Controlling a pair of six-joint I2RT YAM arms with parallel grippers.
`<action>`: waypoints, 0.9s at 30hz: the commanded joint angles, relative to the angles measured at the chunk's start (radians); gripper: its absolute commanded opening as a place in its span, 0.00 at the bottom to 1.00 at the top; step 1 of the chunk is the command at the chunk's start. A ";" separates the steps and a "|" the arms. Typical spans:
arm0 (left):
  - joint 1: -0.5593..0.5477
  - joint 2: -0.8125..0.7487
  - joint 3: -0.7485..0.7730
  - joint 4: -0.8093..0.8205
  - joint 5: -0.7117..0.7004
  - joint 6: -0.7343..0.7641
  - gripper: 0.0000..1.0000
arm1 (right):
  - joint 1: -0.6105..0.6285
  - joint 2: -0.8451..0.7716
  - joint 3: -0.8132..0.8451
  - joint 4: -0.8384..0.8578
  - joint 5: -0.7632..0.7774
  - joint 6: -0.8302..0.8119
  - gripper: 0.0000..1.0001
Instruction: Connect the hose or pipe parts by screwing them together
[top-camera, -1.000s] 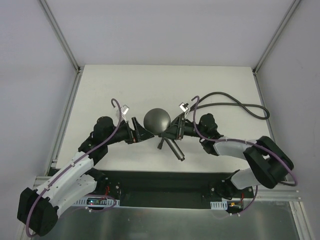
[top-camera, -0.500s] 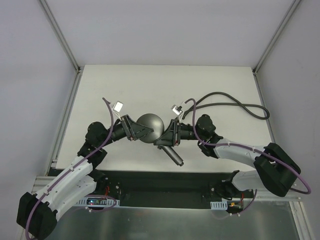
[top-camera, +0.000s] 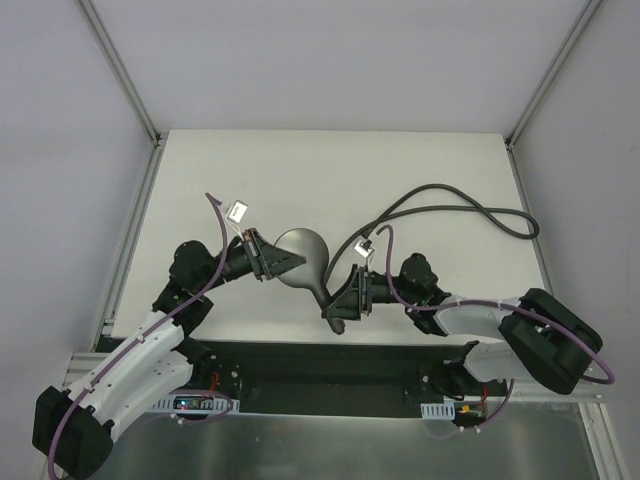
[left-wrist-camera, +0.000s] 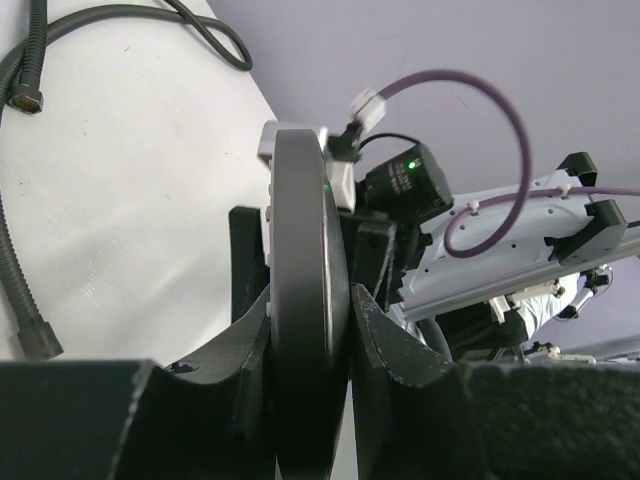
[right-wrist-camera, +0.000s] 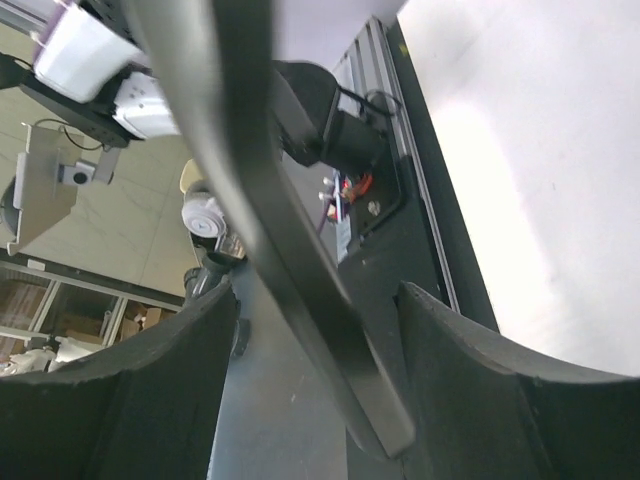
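Left wrist: left gripper clamped on shower head rim; right gripper spread around handle, seemingly not touching.

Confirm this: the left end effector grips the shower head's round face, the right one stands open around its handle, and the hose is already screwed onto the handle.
Wrong on the hose: it lies loose on the table, both end fittings free in the left wrist view, not screwed onto the handle. The rest holds.
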 joint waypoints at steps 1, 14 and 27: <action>0.002 -0.012 0.067 0.068 -0.036 0.005 0.00 | 0.003 0.046 -0.073 0.245 -0.006 0.020 0.66; 0.008 0.008 0.135 -0.073 -0.074 -0.002 0.37 | 0.015 0.018 -0.149 0.422 0.157 0.001 0.01; -0.022 0.019 -0.029 0.091 -0.060 -0.070 0.84 | 0.017 -0.173 0.100 0.014 0.215 -0.148 0.01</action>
